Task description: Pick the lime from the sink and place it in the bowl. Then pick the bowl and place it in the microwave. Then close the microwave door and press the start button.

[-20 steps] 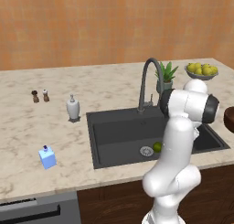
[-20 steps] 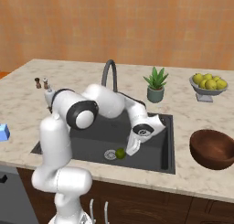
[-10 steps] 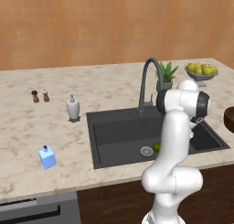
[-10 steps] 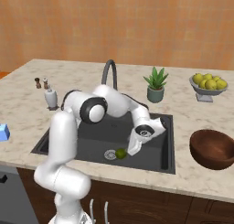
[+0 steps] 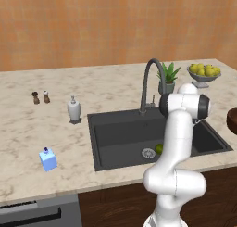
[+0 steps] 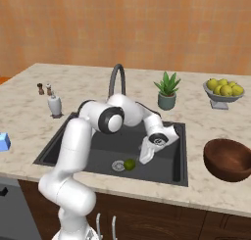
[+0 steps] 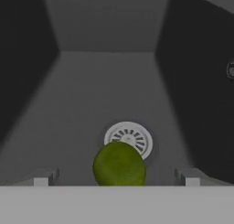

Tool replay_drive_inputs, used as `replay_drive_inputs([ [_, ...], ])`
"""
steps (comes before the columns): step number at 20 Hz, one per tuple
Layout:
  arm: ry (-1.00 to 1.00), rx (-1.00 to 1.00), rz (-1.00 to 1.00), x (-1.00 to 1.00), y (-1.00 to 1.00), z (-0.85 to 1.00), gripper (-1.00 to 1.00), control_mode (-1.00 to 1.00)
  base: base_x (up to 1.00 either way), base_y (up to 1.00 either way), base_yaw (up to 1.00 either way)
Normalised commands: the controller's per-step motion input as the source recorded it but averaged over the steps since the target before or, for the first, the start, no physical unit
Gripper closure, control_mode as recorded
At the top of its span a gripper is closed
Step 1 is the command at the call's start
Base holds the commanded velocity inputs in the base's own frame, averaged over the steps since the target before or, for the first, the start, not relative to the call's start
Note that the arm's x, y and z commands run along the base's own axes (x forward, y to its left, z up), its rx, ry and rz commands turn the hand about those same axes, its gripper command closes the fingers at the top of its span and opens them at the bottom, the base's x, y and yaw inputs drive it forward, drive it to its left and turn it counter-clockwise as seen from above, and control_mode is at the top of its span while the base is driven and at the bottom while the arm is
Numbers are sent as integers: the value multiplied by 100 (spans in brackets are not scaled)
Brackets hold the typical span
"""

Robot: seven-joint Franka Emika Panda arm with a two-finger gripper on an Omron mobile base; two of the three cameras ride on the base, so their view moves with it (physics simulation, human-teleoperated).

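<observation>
- Far left on the counter [image 6: 29, 116] sit the shakers [image 5: 40, 97], a soap bottle [image 5: 73, 109] and a small blue bottle [image 5: 47, 159]; none of them belongs to the job.
- The sink [image 6: 68, 141] holds the lime [image 6: 129, 164], which lies on the basin floor touching the drain [image 6: 118, 165]; in the hand view it sits low, between the fingertips [image 7: 44, 178].
- The gripper [image 6: 145, 157] hangs down inside the basin just beside the lime, jaws spread wide and grasping nothing.
- By my reading the first step is barely begun: the lime is not yet picked.
- The bowl [image 6: 228, 158] stands empty on the counter right of the sink, well apart from the lime.
- Left to do: grasp, drop in bowl, bowl to microwave, door, start button.
- In the left base view the arm covers only the right edge of the lime and the bowl is cut off at the frame edge.
- I cannot tell whether the tips touch the sink floor.
</observation>
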Motion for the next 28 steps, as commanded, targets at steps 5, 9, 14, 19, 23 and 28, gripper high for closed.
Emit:
replay_drive_inputs([
  [5,0,0,0,9,0,-47,-100,-100,0,0,0],
  [9,0,0,0,11,0,-28,-100,-100,0,0,0],
  [14,2,0,3,-14,14,-11,-100,-100,0,0,0],
  [19,0,0,4,-15,17,-3,-100,-100,0,0,0],
  [23,0,0,1,0,23,-4,-100,-100,0,0,0],
  [28,0,0,0,6,20,-28,-100,-100,0,0,0],
])
